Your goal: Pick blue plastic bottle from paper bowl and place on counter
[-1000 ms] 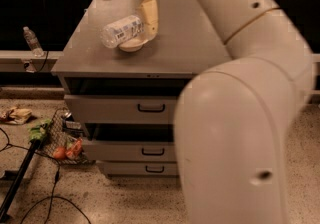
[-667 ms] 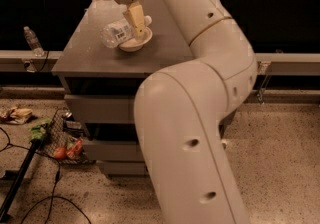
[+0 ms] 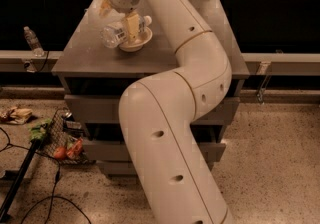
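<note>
The blue plastic bottle (image 3: 116, 33), clear with a white cap pointing right, lies on its side across the cream paper bowl (image 3: 138, 44). The bowl stands near the front left of the grey counter (image 3: 80, 57). My gripper (image 3: 119, 18) comes down from above onto the bottle. One yellowish finger (image 3: 132, 27) crosses the bottle's front side and the other sits behind it at the upper left. The fingers stand apart on either side of the bottle, which still rests in the bowl. My white arm sweeps across the middle of the view and hides part of the counter.
A smaller clear bottle (image 3: 32, 39) stands on the rail at far left. Drawers (image 3: 92, 108) run below the counter. On the floor at the left lie a wire basket with red and green items (image 3: 62, 140), a black pole (image 3: 20, 180) and cables.
The gripper has dropped lower over the bottle, so its fingers now straddle it. The arm has swung and covers less of the view. The bottle and bowl have not moved.
</note>
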Tool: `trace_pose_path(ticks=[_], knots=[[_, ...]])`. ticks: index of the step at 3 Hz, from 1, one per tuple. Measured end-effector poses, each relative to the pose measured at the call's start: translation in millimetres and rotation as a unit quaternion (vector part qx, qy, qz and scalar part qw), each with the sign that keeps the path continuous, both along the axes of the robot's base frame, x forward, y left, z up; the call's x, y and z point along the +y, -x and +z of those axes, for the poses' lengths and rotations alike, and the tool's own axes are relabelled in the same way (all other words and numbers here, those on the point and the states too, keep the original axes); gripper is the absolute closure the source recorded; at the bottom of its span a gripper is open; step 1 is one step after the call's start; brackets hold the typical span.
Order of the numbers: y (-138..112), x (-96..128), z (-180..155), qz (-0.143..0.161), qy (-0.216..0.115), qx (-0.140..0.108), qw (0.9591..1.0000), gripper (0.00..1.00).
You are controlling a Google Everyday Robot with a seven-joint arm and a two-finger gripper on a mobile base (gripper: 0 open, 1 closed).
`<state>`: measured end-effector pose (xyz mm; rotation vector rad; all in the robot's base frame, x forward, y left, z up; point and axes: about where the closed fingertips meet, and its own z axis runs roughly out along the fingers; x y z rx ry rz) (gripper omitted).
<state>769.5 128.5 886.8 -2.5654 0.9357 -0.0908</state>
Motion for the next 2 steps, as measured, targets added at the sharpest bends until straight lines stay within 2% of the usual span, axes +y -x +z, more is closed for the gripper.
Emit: trace_pose_path(ticks=[2], knots=[[-0.8, 6.2, -20.0, 0.023, -0.004, 0.014, 0.9996, 0.72]])
